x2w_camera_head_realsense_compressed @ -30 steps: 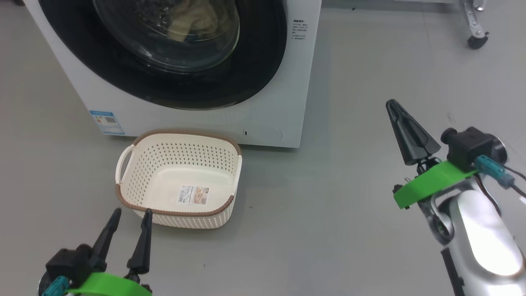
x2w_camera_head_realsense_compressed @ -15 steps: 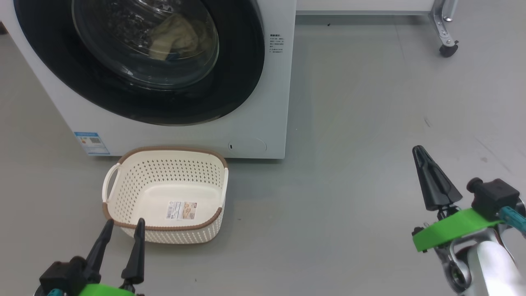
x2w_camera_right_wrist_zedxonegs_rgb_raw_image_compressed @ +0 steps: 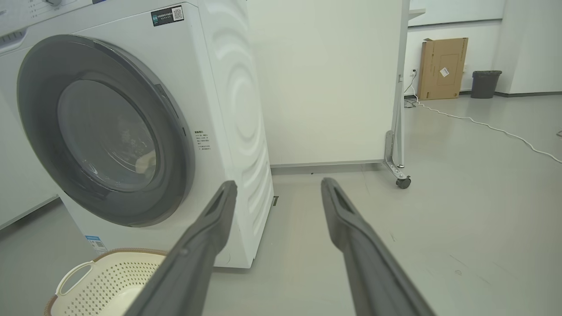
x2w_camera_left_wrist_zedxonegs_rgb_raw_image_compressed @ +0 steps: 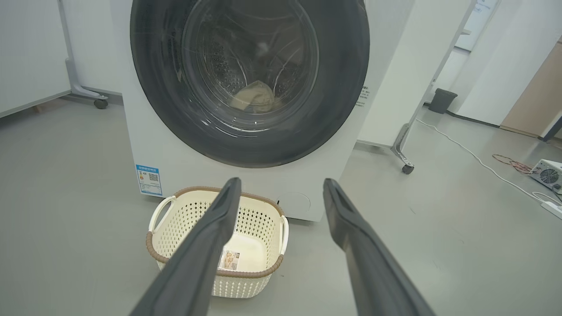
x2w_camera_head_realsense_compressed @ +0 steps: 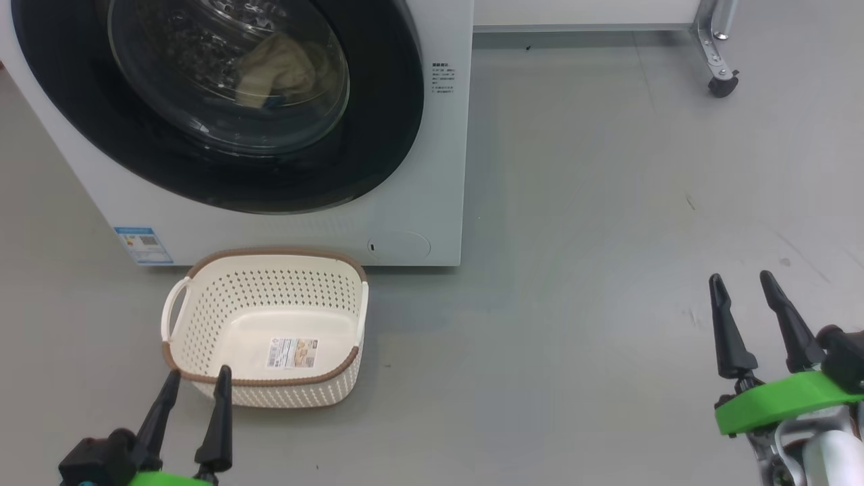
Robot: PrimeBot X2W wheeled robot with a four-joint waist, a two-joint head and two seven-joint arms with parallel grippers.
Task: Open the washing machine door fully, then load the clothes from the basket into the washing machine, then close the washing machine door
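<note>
the right gripper (x2w_camera_head_realsense_compressed: 740, 277) has gone from fingers pressed into a single point a second ago to two fingers standing apart, and it now sits lower and farther from the machine. the head view itself has swung, so the washer and basket sliding across the picture is the camera's doing, not theirs.

the washing machine door (x2w_camera_head_realsense_compressed: 270, 182) lies shut against the front of the washing machine (x2w_camera_head_realsense_compressed: 432, 169). in the right wrist view its dark rim looks flush with the panel. the clothes (x2w_camera_head_realsense_compressed: 277, 67) show through the glass as a pale crumpled heap low in the drum. the basket (x2w_camera_head_realsense_compressed: 270, 255) stands on the grey floor (x2w_camera_head_realsense_compressed: 574, 236) just in front of the machine, below the door, with nothing in it but a printed label (x2w_camera_head_realsense_compressed: 292, 352) on its bottom. the left gripper (x2w_camera_head_realsense_compressed: 199, 371) hovers at the basket's near rim, fingers parted and holding nothing. the right one is also empty, well off to the side over bare floor.

judging from this, loading and closing are done and what remains is backing away. doing it well means drawing both arms straight back and low, keeping the left fingers from catching the basket rim, and checking that the door has latched rather than merely resting shut.

against the earlier picture, the door, clothes and basket appear unchanged, and the left gripper's spread is the same.
</note>
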